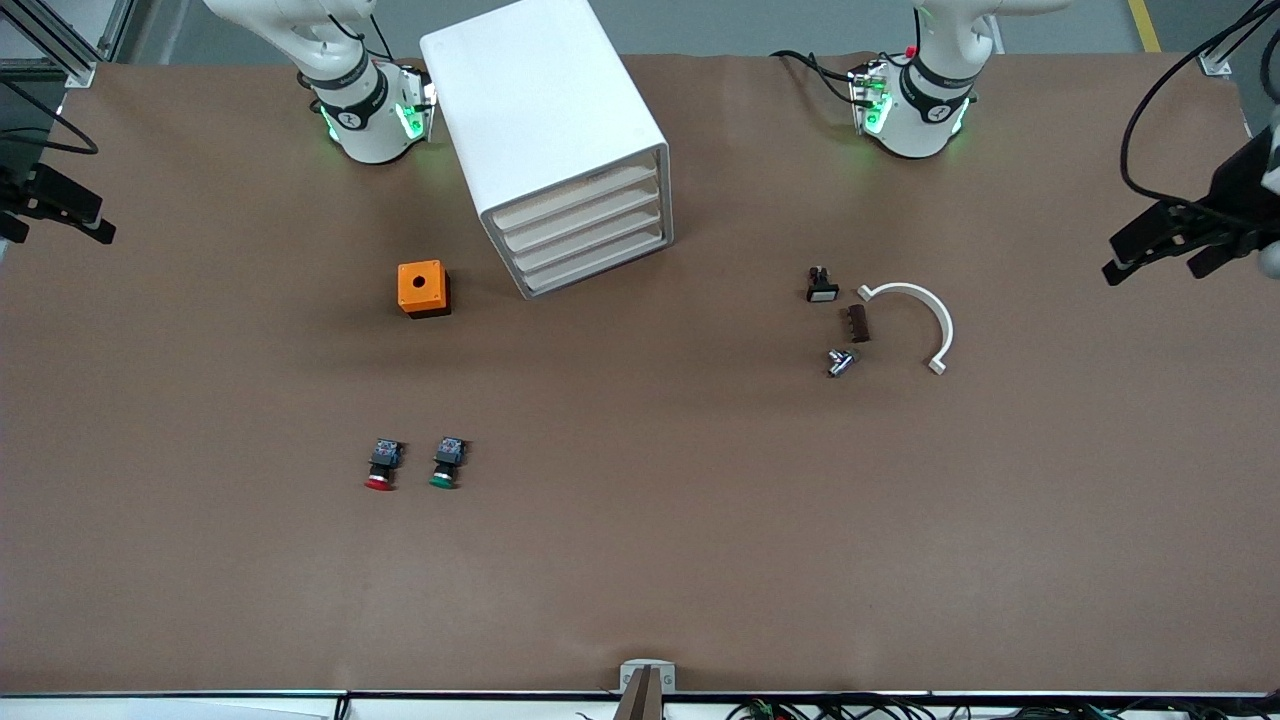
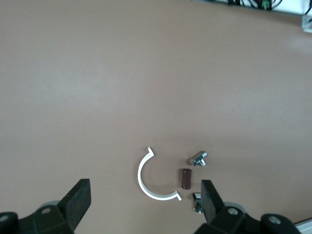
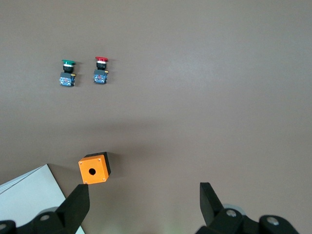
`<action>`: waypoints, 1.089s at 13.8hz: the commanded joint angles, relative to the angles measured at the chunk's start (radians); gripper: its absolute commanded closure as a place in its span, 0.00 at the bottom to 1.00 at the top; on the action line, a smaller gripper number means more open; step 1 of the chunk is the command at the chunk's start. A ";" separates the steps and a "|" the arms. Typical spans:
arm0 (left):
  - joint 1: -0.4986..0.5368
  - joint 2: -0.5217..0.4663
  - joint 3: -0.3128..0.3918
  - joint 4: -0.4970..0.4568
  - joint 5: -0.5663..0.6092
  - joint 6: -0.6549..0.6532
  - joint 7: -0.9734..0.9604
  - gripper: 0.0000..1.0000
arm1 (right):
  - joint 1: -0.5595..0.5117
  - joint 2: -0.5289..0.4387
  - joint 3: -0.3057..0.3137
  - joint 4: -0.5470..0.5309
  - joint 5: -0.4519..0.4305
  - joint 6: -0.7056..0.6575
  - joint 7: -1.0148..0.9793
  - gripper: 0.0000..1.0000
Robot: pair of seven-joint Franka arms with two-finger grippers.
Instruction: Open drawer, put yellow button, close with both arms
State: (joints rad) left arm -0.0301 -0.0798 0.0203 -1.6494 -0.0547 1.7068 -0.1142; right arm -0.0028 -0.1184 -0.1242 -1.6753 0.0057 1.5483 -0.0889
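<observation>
The white cabinet [image 1: 545,100] stands between the two arm bases, and its corner shows in the right wrist view [image 3: 29,195]. All four drawers are shut, the topmost drawer [image 1: 575,195] among them. The yellow button is in view. My left gripper [image 1: 1155,270] is open and empty, raised at the left arm's end of the table; in the left wrist view [image 2: 144,190] it hangs over small parts. My right gripper [image 1: 55,232] is open and empty, raised at the right arm's end, and also shows in the right wrist view [image 3: 144,191].
The yellow button, an orange box [image 1: 423,288] with a round hole, sits beside the cabinet. A red-capped button [image 1: 382,466] and a green-capped button [image 1: 446,464] lie nearer the front camera. A white curved clip [image 1: 925,310], a brown block [image 1: 857,323], a metal part [image 1: 840,362] and a white-faced black part [image 1: 822,285] lie toward the left arm's end.
</observation>
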 commanded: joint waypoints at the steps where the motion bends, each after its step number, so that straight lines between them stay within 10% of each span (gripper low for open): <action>1: 0.006 0.067 0.003 0.094 0.018 -0.032 0.016 0.01 | 0.007 -0.015 -0.002 -0.015 -0.007 0.001 -0.006 0.00; 15: -0.005 0.094 -0.002 0.123 0.016 -0.102 -0.001 0.00 | 0.007 -0.015 -0.002 -0.015 -0.009 0.003 -0.009 0.00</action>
